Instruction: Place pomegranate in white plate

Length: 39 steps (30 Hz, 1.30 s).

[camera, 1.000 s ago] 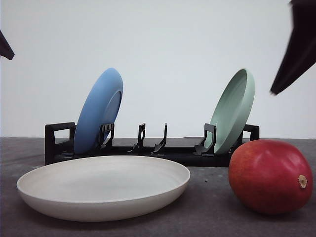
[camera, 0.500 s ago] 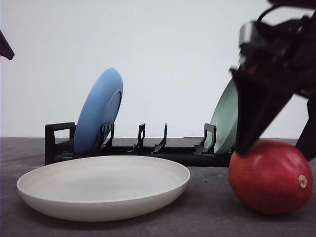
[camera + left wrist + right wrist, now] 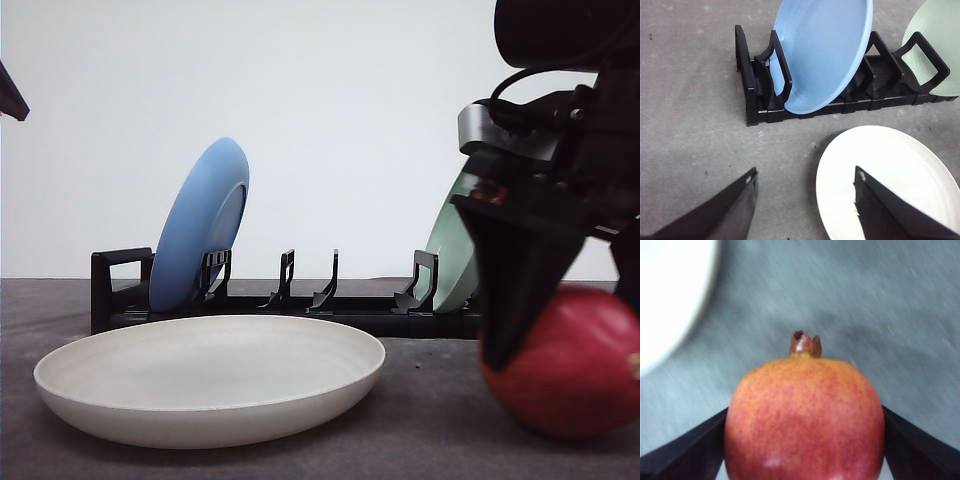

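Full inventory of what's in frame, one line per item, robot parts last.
pomegranate: 1, red with orange blush, on the table at right, between the right tool's fingers.
white plate: 1, off-white, flat on the table, front left.
blue plate: 1, blue, standing in the rack's left end.
green plate: 1, pale green, standing in the rack's right end.
rack: 1, black, behind the white plate.
table: 1, grey.
left tool: 1, black, open, above the table near the white plate.
right tool: 1, black, straddling the pomegranate.
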Available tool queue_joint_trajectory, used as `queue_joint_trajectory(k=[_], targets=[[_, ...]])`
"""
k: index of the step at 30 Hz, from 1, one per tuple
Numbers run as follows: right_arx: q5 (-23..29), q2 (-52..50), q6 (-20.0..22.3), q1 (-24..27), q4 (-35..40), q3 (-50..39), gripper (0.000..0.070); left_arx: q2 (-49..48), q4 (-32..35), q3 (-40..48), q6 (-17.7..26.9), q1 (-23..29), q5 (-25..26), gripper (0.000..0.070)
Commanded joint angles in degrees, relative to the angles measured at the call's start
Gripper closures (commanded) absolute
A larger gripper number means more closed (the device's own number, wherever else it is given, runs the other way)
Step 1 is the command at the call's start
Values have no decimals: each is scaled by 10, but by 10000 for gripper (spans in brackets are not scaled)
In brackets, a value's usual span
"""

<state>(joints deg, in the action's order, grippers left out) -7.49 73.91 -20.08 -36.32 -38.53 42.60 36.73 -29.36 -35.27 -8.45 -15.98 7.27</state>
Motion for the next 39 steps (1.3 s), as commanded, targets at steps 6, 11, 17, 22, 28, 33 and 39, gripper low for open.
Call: queue_joint_trajectory(k=[6, 11, 17, 22, 28, 33, 39], targets=[[0, 21, 84, -23, -69, 116, 227, 3, 7, -3, -2, -1, 0, 342], [1, 78, 103, -69, -79, 191, 227, 3, 7, -3, -2, -1, 0, 342], [3, 173, 120, -126, -33, 257, 227, 3, 15, -3, -3, -1, 0, 342], [1, 247, 124, -152, 23, 290, 227, 3, 17, -3, -3, -1, 0, 342], [2, 297, 134, -164, 67, 306, 226, 3, 17, -3, -3, -1, 0, 342], [3, 306, 132, -165, 72, 306, 226, 3, 18, -3, -3, -1, 0, 342], [10, 316, 133, -163, 74, 306, 206, 3, 18, -3, -2, -1, 0, 342]])
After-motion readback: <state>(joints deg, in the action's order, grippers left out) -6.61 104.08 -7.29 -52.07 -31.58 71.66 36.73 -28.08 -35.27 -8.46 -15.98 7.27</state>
